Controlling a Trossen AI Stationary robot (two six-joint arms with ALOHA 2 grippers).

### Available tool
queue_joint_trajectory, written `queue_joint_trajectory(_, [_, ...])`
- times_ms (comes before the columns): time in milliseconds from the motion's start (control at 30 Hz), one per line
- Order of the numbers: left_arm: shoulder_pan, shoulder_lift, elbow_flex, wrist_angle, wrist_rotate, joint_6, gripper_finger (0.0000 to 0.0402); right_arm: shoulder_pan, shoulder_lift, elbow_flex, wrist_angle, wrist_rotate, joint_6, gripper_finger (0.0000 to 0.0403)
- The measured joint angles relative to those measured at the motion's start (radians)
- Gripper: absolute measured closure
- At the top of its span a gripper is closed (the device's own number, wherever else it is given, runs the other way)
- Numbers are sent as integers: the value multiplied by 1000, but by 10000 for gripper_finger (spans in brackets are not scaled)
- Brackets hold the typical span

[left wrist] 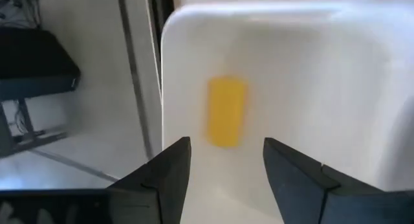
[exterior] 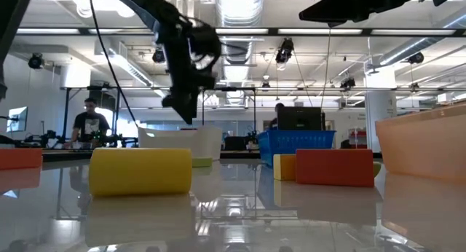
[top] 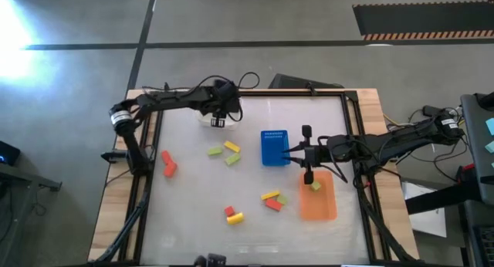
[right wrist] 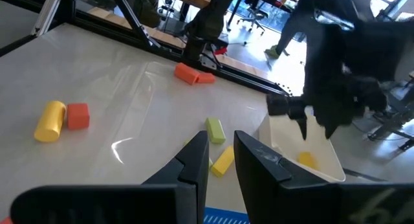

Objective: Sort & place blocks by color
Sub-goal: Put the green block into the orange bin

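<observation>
My left gripper (left wrist: 226,160) hangs open over the white tub (top: 217,117) at the table's far left; it also shows in the low view (exterior: 182,100). A yellow block (left wrist: 226,111) lies flat on the tub's floor, below the fingers and clear of them. My right gripper (top: 293,153) hovers shut and empty beside the blue tray (top: 275,147). A green block (top: 316,187) lies in the orange tray (top: 317,201). Loose blocks lie on the table: two red (top: 167,163) at the left, green and yellow (top: 231,147) in the middle, more (top: 272,199) nearer the front.
The tub's raised walls (left wrist: 169,68) stand round the yellow block. The blue and orange trays sit close together under the right arm. A red and a yellow block (top: 233,215) lie near the front edge. A person (exterior: 90,121) stands in the room beyond the table.
</observation>
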Motion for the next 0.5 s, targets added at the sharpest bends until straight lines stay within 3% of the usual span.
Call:
queue_joint_trajectory(200, [-147, -125, -30, -81, 24, -270, 224, 0, 0, 0, 2, 0, 3, 339])
queue_joint_trajectory(500, [-359, -274, -227, -58, 33, -577, 224, 0, 0, 0, 14, 0, 4, 339])
